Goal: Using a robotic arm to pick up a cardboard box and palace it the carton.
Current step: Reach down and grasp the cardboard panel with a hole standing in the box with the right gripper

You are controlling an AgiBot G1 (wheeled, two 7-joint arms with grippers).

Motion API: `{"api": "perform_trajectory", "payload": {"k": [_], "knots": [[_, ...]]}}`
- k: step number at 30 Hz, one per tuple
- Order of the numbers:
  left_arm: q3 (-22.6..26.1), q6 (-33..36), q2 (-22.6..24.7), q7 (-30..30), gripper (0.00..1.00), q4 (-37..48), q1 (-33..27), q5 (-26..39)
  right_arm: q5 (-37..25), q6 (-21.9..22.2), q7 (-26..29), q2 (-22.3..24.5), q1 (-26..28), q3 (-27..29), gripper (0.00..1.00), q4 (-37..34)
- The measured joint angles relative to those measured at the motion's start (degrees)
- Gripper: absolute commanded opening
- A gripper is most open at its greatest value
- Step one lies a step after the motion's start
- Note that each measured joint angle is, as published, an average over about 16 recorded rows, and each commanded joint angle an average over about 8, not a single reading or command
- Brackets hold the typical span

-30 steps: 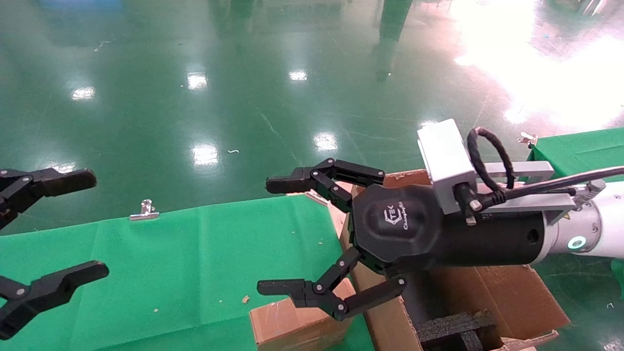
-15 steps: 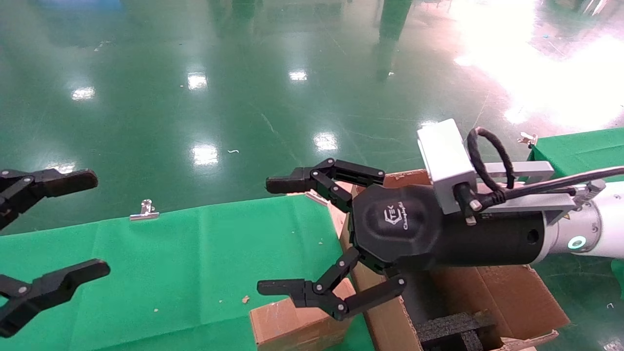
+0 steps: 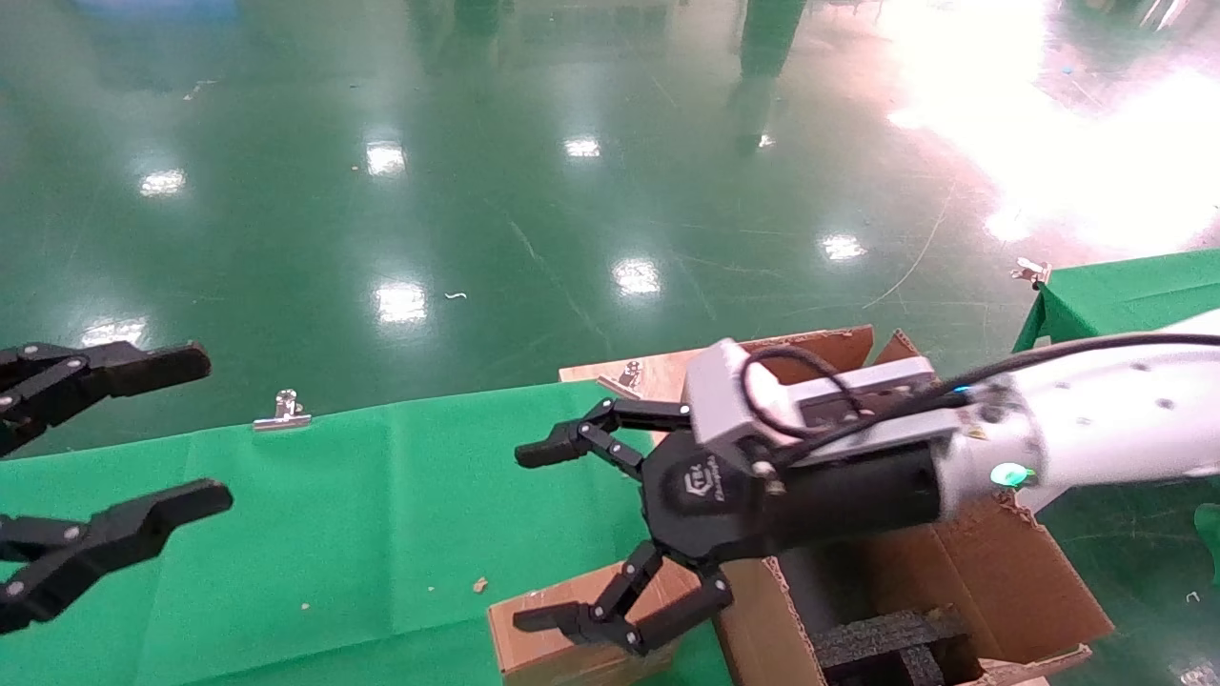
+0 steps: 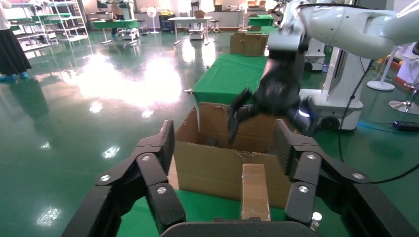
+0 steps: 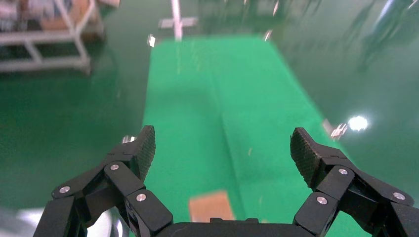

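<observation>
One carton (image 3: 1001,581) stands at the right end of the green-covered desk (image 3: 334,514), flaps raised, edges ragged. Inside it, black foam blocks (image 3: 886,638) lie at the bottom; nothing else can be made out in it. In the left wrist view the carton (image 4: 217,163) shows behind the box.

One cardboard box (image 3: 562,638), small, closed and taped, lies on the desk just beside the carton's left wall, outside it. The left wrist view shows it end-on (image 4: 255,192), tape strip along its top.

Right tool (image 3: 543,534), on the robotic arm (image 3: 1096,429): fingers spread wide apart, empty, one finger low over the box, the other above the desk. The right wrist view looks down between its fingers at the box (image 5: 210,206).

Left tool (image 3: 181,429): at the left edge above the desk, fingers apart, empty.

Change since half a second ago: the right arm has dropped and tilted downward, its tool now closer to the box; the wrist camera block (image 3: 724,400) sits lower. The left tool has stayed in place. Box and carton unmoved.

Count: two tools, one box, one carton, three metal clips (image 3: 281,412) seen at the cloth edges in the head view.
</observation>
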Motion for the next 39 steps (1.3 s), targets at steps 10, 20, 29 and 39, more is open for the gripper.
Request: {"api": "perform_trajectory", "payload": {"k": [10, 20, 29, 39], "knots": [[0.0, 0.0, 0.0, 0.0, 0.0, 0.0, 0.0, 0.0, -10.2, -1.6, -2.9, -4.7, 8.0, -11.5, 1.0, -7.1], [0.0, 0.0, 0.0, 0.0, 0.0, 0.0, 0.0, 0.0, -18.4, -1.6, -7.4, -10.8, 17.4, -25.5, 1.0, -14.9], [0.0, 0.0, 0.0, 0.0, 0.32, 0.0, 0.0, 0.0, -22.6, -1.4, -11.8, -16.3, 24.6, -35.4, 1.0, -20.6], [0.0, 0.0, 0.0, 0.0, 1.0, 0.0, 0.0, 0.0, -24.4, -1.4, -14.8, -19.4, 28.5, -40.7, 0.23, -23.5]]}}
